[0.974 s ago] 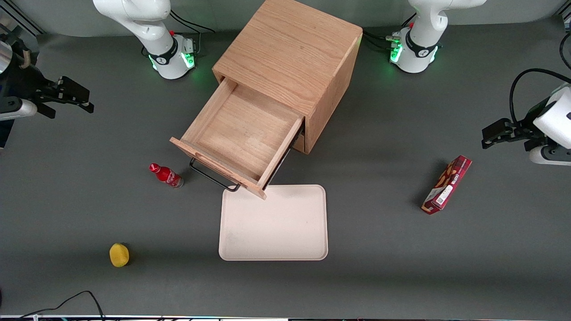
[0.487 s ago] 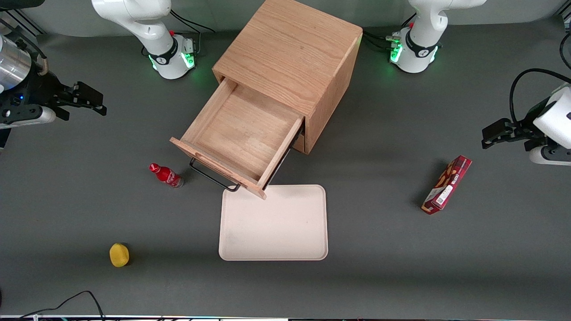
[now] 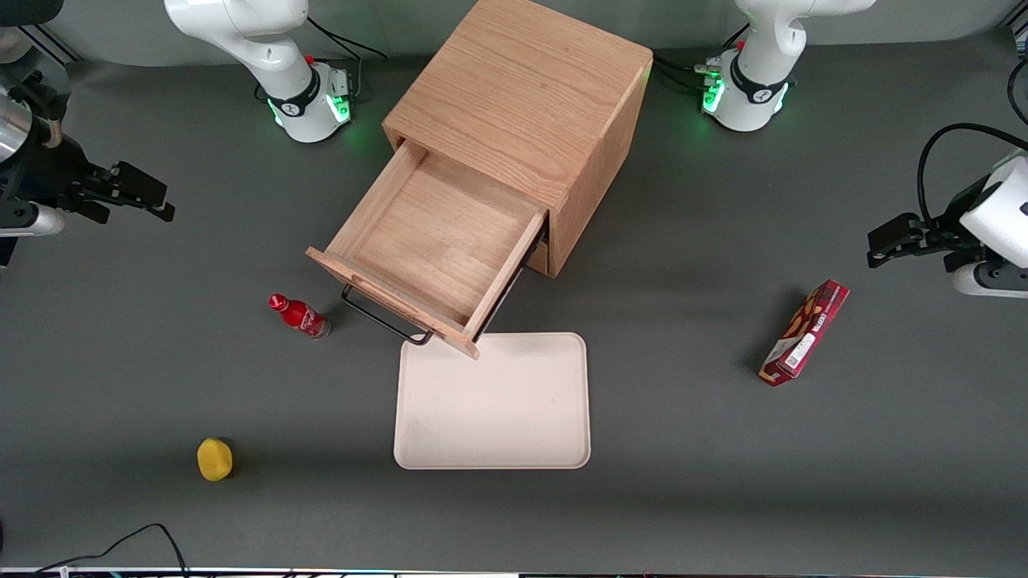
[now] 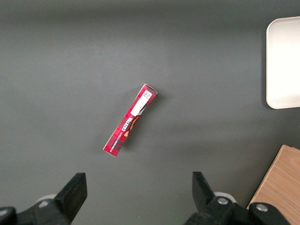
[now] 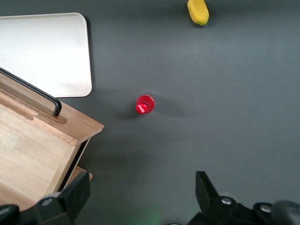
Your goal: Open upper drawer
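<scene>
Overhead, pincer (image 5: pixel 138 199) gapes wide, holding nothing.

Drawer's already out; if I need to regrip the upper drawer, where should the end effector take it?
Take the upper drawer by its black bar handle, coming from in front of it: the bar stands off the front. The open end effector hangs toward the working arm's end.

The front camera is looking steeply down over the whole table (image 3: pixel 723 498) from high up. The right wrist camera is staring straight down (much nearer), sharing the upper drawer (image 5: pixel 33 140), tray (image 5: pixel 42 51) and gripper (image 5: pixel 140 197).
</scene>
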### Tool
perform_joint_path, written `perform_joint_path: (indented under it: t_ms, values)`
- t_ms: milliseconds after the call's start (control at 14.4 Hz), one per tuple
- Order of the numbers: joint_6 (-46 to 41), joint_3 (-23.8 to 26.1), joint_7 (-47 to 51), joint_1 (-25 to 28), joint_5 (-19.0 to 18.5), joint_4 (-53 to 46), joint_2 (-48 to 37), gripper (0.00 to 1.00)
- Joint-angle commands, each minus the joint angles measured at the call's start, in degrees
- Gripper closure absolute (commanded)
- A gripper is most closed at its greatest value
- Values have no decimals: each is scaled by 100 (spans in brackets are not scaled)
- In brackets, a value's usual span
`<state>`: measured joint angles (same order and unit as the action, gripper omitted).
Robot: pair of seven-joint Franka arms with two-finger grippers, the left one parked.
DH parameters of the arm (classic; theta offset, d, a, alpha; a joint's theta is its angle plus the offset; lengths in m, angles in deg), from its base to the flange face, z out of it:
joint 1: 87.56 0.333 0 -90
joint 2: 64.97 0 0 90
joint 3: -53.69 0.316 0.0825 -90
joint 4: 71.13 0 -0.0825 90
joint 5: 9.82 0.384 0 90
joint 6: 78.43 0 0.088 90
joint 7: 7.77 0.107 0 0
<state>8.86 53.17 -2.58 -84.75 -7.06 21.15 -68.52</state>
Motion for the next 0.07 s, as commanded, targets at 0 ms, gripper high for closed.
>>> perform_joint_path:
  t_ms: [0]
  values:
    - [25, 8, 158, -44, -4, 27, -40, 0]
